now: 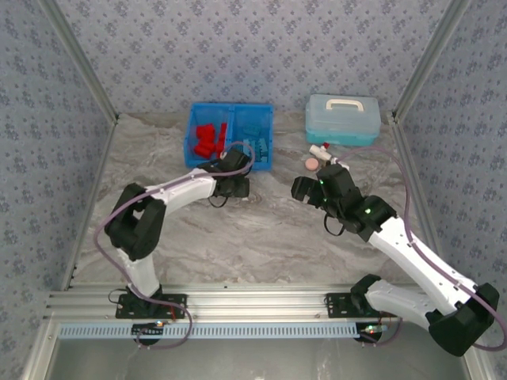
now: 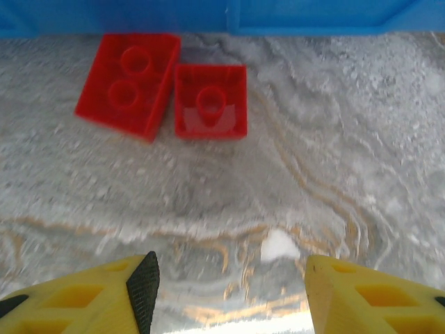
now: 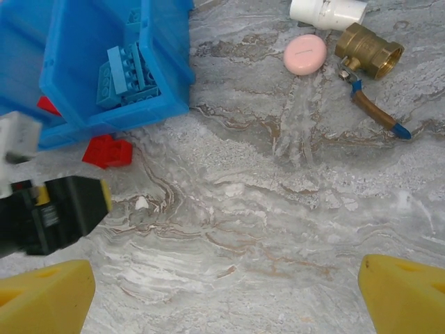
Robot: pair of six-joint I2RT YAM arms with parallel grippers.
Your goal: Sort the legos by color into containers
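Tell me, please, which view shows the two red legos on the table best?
The left wrist view: the two red legos lie large and sharp, side by side, before the bin. The right wrist view shows them small, by the middle of the bin's near side.

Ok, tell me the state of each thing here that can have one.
left gripper: open, empty, above the table.
right gripper: wide open, empty.
larger red lego and smaller red lego: on the table, outside the bin, side by side.
blue bin: open-topped, red legos in left compartment, light blue legos in right.
pale blue case: lid shut.
brass valve: lying on its side.
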